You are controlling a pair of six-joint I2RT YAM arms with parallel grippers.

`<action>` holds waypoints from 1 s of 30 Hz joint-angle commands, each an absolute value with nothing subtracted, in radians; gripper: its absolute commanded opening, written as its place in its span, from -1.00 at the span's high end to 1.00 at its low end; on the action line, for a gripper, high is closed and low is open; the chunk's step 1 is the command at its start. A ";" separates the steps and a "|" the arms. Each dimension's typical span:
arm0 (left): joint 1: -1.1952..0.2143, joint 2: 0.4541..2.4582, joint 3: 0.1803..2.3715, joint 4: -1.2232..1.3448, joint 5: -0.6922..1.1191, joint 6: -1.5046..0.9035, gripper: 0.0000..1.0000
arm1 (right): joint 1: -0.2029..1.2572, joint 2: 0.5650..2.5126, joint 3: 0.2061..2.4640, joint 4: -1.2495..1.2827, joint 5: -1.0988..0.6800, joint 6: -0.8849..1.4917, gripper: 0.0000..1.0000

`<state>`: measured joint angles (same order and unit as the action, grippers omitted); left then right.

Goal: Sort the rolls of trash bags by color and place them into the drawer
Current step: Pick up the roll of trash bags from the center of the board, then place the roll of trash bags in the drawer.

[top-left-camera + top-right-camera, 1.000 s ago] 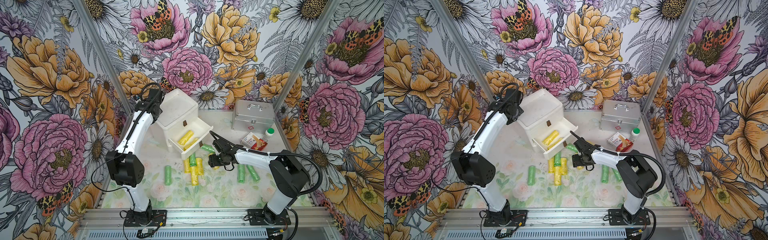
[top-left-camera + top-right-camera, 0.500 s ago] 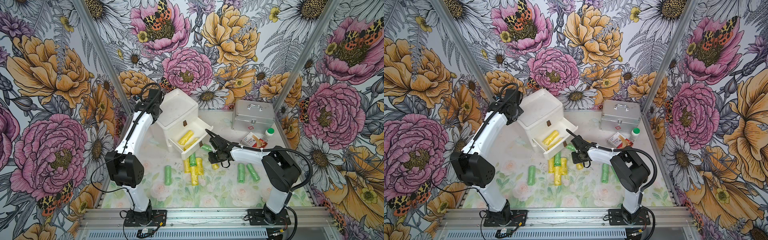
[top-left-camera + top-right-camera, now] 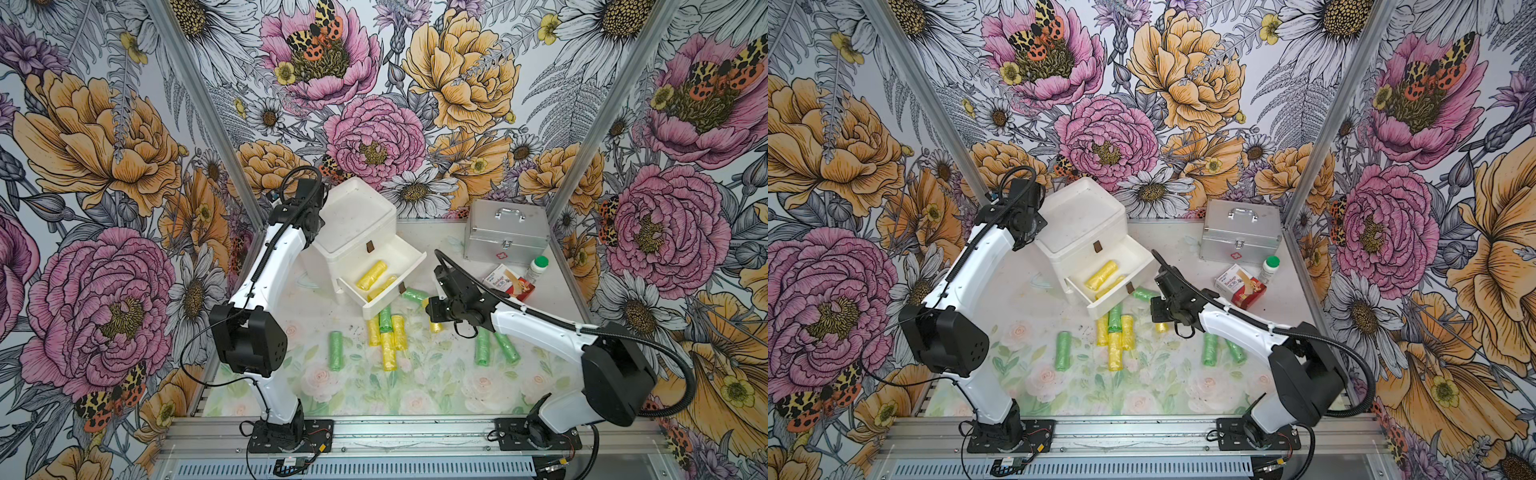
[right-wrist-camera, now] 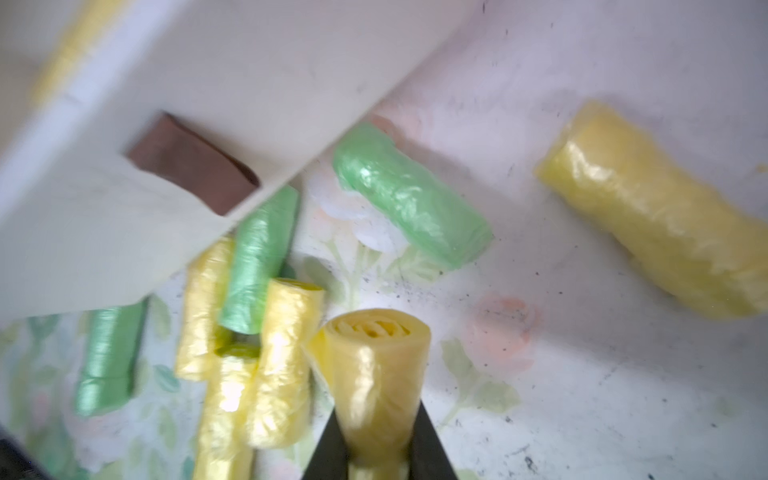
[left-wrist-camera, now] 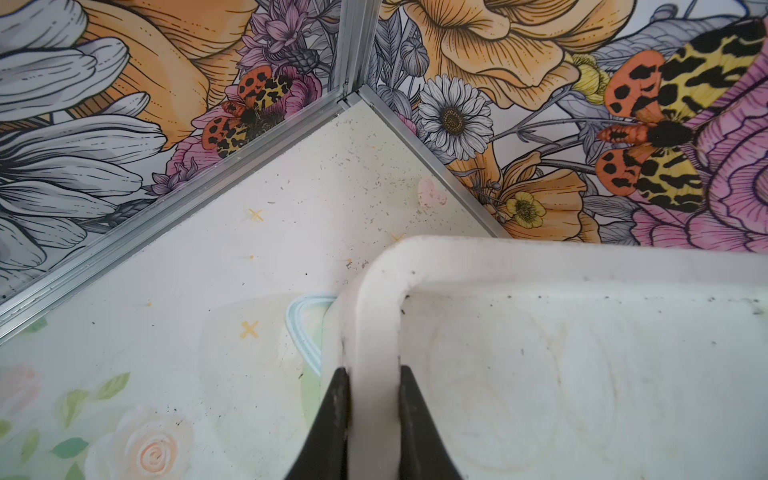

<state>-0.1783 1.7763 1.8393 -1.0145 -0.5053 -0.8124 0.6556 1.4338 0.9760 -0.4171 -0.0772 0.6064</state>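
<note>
Back-left on the table (image 3: 457,386), the white drawer chest (image 3: 357,216) sits angled. The drawer below the top one (image 3: 390,301) is pulled out, with two yellow rolls (image 3: 371,274) lying inside. The left pincer (image 5: 376,415) is clamped on the chest's top rim, one finger outside the lip and one inside, clear in the left wrist view.

The right pincer (image 4: 376,451) is low, just off the open drawer's front, and pinches a yellow roll (image 4: 374,365) across its body. The roll's coiled end faces the wrist camera. Cannot tell if the roll is off the table.

Loose rolls on the table:
- A mixed yellow and green cluster (image 3: 388,338) touches together right under the drawer front.
- A lone green roll (image 3: 336,350) lies left of the cluster, apart from it.
- One green roll (image 3: 413,296) lies beside the drawer front.
- One loose yellow roll (image 4: 648,232) lies near the right pincer.
- Two green rolls (image 3: 483,347) lie side by side by the right arm.

Back-right stands a silver case (image 3: 505,232). In front of it are a red-white box (image 3: 509,282) and a white green-capped bottle (image 3: 537,269), just beside each other.
</note>
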 commanded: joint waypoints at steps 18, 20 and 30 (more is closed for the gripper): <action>-0.248 1.829 1.736 -1.172 -0.159 -0.877 1.00 | 0.612 1.626 1.488 -0.333 -0.089 1.214 0.55; -0.248 1.829 1.735 -1.171 -0.159 -0.876 1.00 | 0.620 1.655 1.490 -0.310 -0.069 1.271 0.55; -0.250 1.830 1.739 -1.164 -0.140 -0.871 1.00 | 0.682 1.832 1.636 -0.290 -0.066 1.364 0.55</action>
<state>-0.1783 1.7592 1.8137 -0.9890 -0.4973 -0.8204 0.6704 1.8042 1.5772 -0.3378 -0.0650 1.3140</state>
